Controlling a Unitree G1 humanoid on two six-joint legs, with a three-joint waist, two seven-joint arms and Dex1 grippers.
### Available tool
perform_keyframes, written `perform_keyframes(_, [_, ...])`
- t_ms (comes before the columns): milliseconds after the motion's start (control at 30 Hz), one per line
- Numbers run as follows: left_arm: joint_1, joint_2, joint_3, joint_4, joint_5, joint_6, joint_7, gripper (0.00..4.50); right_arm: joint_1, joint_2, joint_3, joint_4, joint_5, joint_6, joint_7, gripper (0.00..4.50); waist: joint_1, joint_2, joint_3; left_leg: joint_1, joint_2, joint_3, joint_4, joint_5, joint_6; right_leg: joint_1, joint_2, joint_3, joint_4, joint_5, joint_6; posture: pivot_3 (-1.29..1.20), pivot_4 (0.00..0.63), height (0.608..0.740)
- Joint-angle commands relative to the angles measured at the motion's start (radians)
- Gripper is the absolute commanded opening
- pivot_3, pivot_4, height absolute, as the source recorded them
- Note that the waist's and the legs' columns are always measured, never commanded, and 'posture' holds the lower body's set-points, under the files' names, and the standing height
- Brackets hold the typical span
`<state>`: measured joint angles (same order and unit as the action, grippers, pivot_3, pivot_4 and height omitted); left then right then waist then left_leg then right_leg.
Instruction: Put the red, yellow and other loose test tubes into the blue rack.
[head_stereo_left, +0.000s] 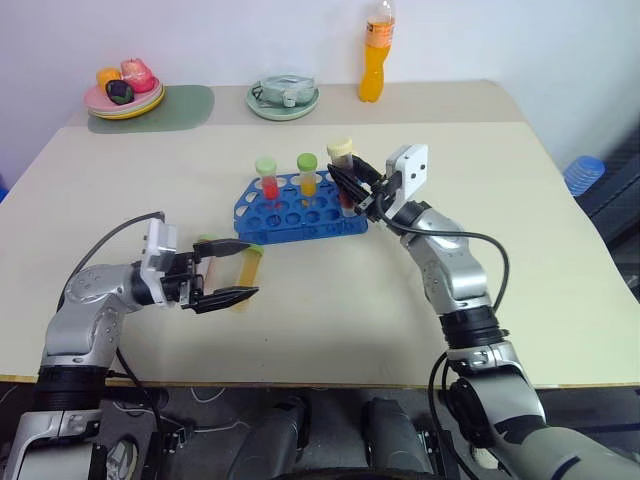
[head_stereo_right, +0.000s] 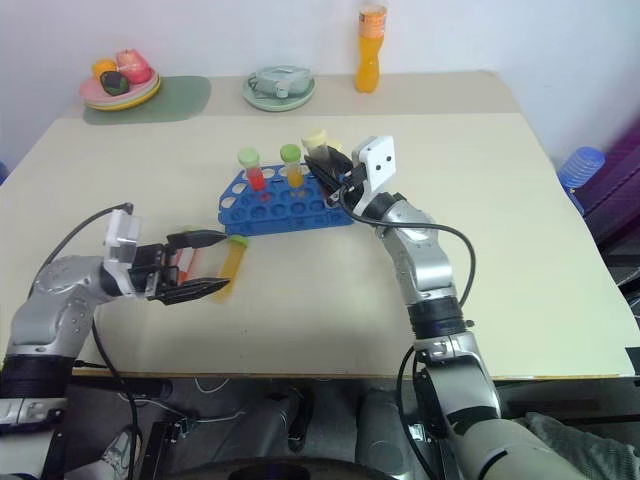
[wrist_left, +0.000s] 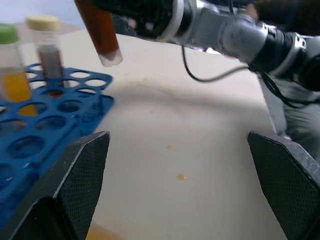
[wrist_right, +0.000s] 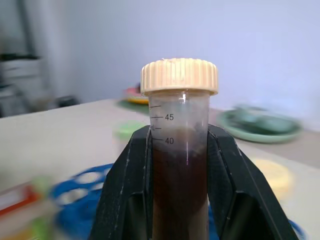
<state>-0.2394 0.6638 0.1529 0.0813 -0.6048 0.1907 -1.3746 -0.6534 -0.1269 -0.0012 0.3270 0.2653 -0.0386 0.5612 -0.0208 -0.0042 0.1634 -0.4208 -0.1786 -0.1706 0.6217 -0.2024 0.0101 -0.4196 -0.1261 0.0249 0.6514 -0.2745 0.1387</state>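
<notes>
We are clamping a cream-capped, brown-filled plastic tube (wrist_right: 179, 150) upright in our right tool (head_stereo_left: 352, 185) above the blue perforated rack (head_stereo_left: 290, 212); our left tool (head_stereo_left: 228, 270), level, is gaping beside it.

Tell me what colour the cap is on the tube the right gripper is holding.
Cream, pale yellow cap on the brown-filled tube; clearest in the right wrist view.

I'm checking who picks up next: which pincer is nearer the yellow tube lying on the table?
Left. The left pincer straddles the yellow tube; the right pincer is over the blue rack.
</notes>
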Motion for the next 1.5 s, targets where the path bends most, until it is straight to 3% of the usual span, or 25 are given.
perform_keyframes(33, [0.014, 0.001, 0.045, -0.028, -0.026, -0.003, 0.02, 4.5, -0.043, 0.041, -0.023, 0.079, -0.038, -0.155, -0.06, 0.83, 0.0, 0.0, 0.0, 0.0, 0.0, 0.0, 0.0, 0.0, 0.0, -0.001, 0.0, 0.0, 0.001, 0.0, 0.0, 0.0, 0.15, 0.74])
perform_keyframes(267, [0.034, 0.007, 0.065, -0.063, -0.036, 0.002, 0.044, 4.5, -0.059, 0.099, -0.013, 0.275, -0.092, -0.322, -0.096, 0.83, -0.014, 0.0, 0.0, 0.003, 0.005, 0.0, -0.008, 0.003, -0.005, -0.003, 0.004, 0.001, 0.003, 0.002, -0.003, 0.0, 0.15, 0.74])
perform_keyframes(1333, [0.101, 0.012, 0.123, -0.145, -0.082, 0.062, 0.112, 4.5, -0.134, 0.195, -0.065, 0.749, -0.132, -0.618, -0.165, 0.83, -0.026, 0.001, -0.001, 0.013, 0.014, 0.001, -0.013, 0.002, -0.007, 0.001, 0.013, 0.004, 0.003, 0.004, -0.009, 0.0, 0.15, 0.74])
perform_keyframes(1500, [0.101, -0.007, 0.141, -0.153, -0.096, 0.074, 0.162, 4.5, -0.107, 0.18, -0.037, 0.76, -0.194, -0.714, -0.18, 3.28, -0.026, 0.001, -0.001, 0.013, 0.014, 0.001, -0.013, 0.002, -0.007, 0.001, 0.014, 0.004, 0.003, 0.004, -0.009, 0.0, 0.15, 0.74])
